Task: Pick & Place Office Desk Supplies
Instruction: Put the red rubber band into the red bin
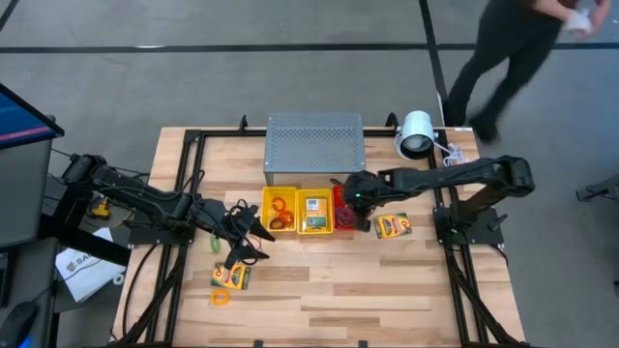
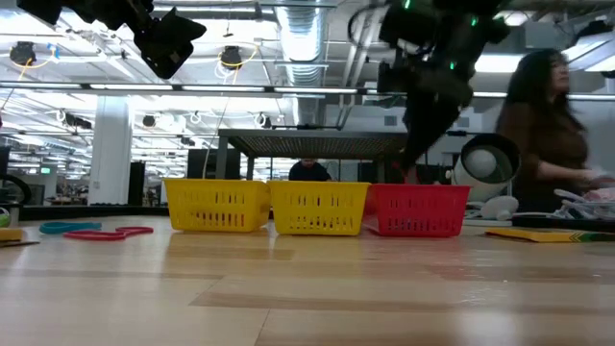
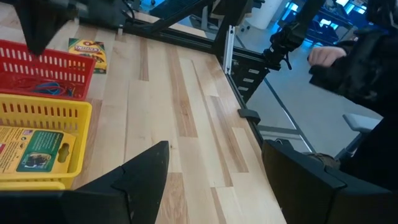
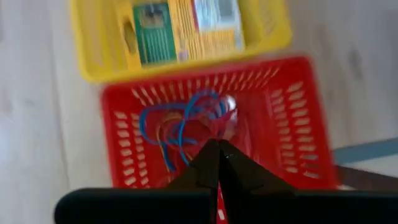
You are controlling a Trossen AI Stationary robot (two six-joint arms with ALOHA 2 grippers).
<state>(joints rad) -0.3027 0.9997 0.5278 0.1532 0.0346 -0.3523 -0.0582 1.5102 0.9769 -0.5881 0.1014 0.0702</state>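
Right gripper (image 4: 217, 163) hangs over the red basket (image 4: 298, 134), fingers pressed together, a thin red band between them. Both wrist views show what's inside: a tangle of blue and orange band loops (image 4: 180, 127). The high view shows the arm covering part of that basket.

Left gripper (image 1: 242, 232) hovers left of the yellow baskets (image 1: 280, 211), fingers spread, holding nothing. Left wrist view shows a green-and-yellow card box (image 3: 34, 149) lying flat in the nearer yellow basket, and a second box (image 3: 89, 53) flat on the desk (image 3: 186, 112) beyond the red basket.

High view adds one more box (image 1: 231, 276) on the desk near the left gripper, with an orange loop (image 1: 221, 297) just beside it. Low view shows red and teal loops (image 2: 91, 230) lying flat on the desk, left of the baskets.
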